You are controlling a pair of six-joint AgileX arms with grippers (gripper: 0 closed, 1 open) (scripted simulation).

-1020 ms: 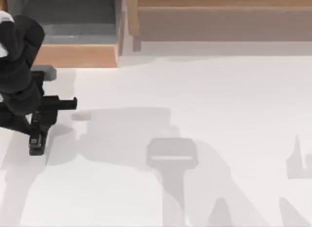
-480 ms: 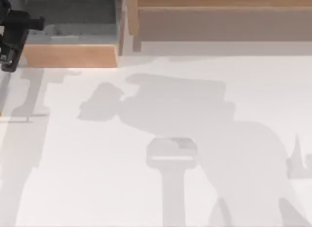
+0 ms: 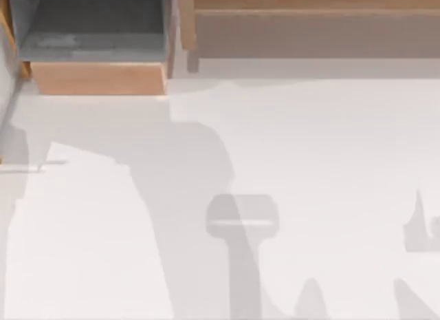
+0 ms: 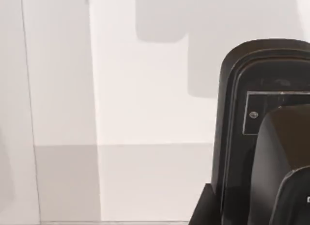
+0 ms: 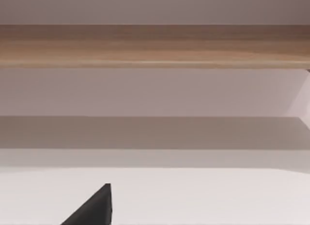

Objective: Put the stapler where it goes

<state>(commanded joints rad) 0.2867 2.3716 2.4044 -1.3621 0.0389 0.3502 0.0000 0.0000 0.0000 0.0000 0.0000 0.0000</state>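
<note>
The white surface (image 3: 330,148) lay bare under broad grey shadows, with an open wooden drawer with a grey floor (image 3: 96,38) at its far left and a long wooden shelf (image 3: 309,17) along the far edge. In the left wrist view a black, rounded-ended body (image 4: 264,138), cut off at the edge, could not be told as stapler or left pincer. A black tip (image 5: 94,208) poked into the right wrist view; whether the right pincer was wide or narrow could not be told.

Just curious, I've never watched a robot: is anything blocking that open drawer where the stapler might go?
Nothing visible does. The drawer stands open at the table's back left, and only shadows lie on its grey floor and before its wooden front.
</note>
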